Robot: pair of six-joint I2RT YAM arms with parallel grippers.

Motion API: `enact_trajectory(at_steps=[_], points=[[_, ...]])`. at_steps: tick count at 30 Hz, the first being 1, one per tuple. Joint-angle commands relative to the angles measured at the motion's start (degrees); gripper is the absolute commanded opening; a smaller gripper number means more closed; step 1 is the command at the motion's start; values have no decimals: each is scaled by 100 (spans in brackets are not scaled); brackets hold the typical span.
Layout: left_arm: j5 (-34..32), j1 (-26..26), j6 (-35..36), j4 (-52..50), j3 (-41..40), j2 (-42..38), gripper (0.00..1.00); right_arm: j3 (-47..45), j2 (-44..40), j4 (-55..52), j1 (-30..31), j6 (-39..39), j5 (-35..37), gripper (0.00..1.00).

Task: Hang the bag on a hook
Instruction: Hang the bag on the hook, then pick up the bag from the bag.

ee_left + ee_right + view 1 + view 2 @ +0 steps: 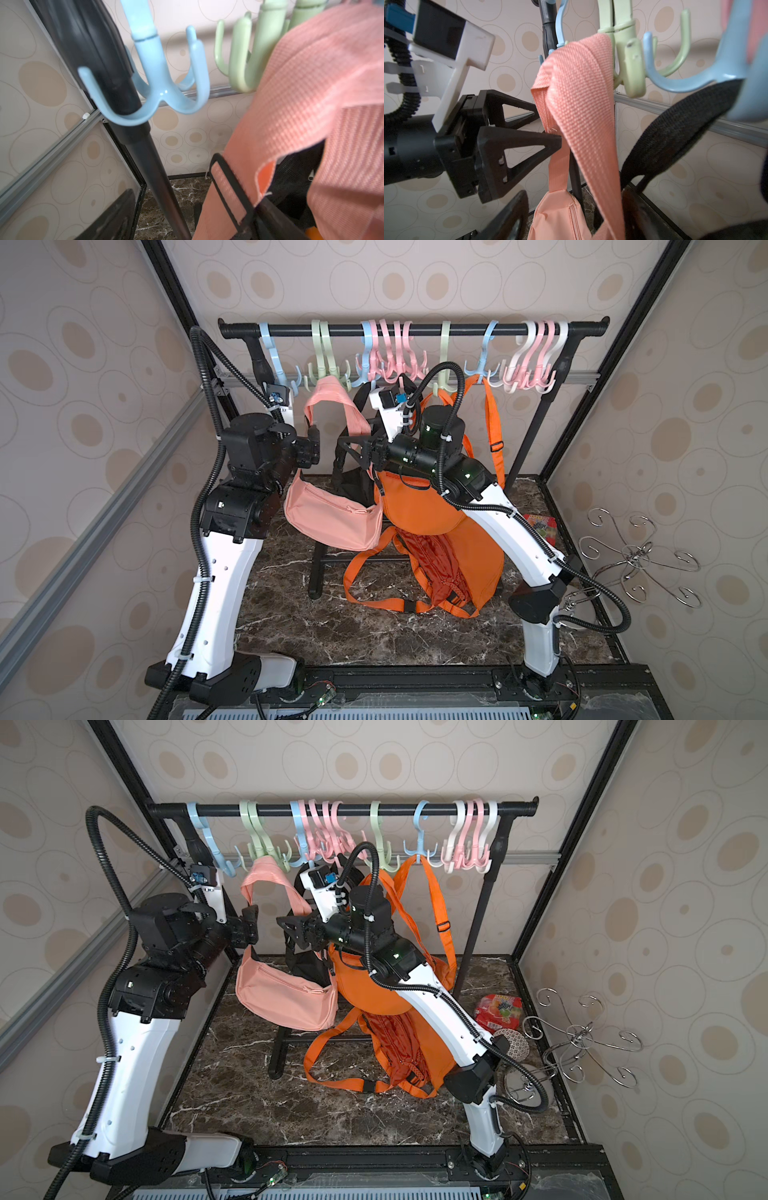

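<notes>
Arms (224,572): two
Pink bags (332,518): one
Black bags (353,485): one
Blue hooks (153,68): three
Green hooks (445,348): three
Pink hooks (388,364): six
White hooks (493,817): two

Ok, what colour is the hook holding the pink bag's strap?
Pale green hook, with the strap draped over it; clearest in the right wrist view.

Left white-and-black robot arm (220,572) and right white-and-black robot arm (515,526) rise with elbows bent, wrists turned inward; left black triangular-fingered gripper (315,448) and right black triangular-fingered gripper (343,450) face each other, jaws parted.
</notes>
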Motion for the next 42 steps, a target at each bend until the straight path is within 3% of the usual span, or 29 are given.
enact_trajectory(at_steps=[1, 8, 12, 14, 19, 23, 25, 29, 33, 37, 42], points=[[67, 20, -74, 130, -288, -352, 85, -161, -397, -175, 42, -44, 108, 76], [269, 12, -209, 190, -1115, -1073, 85, -2009, -1779, -320, 184, -432, 1386, 83], [547, -148, -416, 202, -1927, -1450, 86, -3802, -3053, -176, 234, -311, 2218, 85], [490, -455, -540, 346, -2542, -1747, 92, -4601, -3624, -337, 252, -143, 2599, 84], [-696, -2376, -986, 864, -4174, -2311, 94, -6544, -4771, -1084, 266, 511, 3264, 82], [-833, -3188, -1753, 1343, -5377, -2622, 94, -7646, -5279, -1578, 315, 1058, 3180, 76], [-616, -3305, -2123, 1517, -5857, -2778, 94, -8168, -5441, -1404, 487, 1235, 2968, 75], [-176, -3306, -2752, 1688, -6554, -3166, 94, -8690, -5136, -655, 1269, 1025, 2816, 80], [-595, -3249, -3319, 1410, -6941, -4003, 100, -8548, -3955, -3, 1574, 869, 1919, 81], [-583, -2747, -3585, 824, -6858, -4774, 100, -7900, -2748, 83, 1758, 548, 1343, 81], [-365, -2522, -3785, 742, -6704, -4862, 100, -7527, -1757, 389, 1932, 442, 1168, 78]])
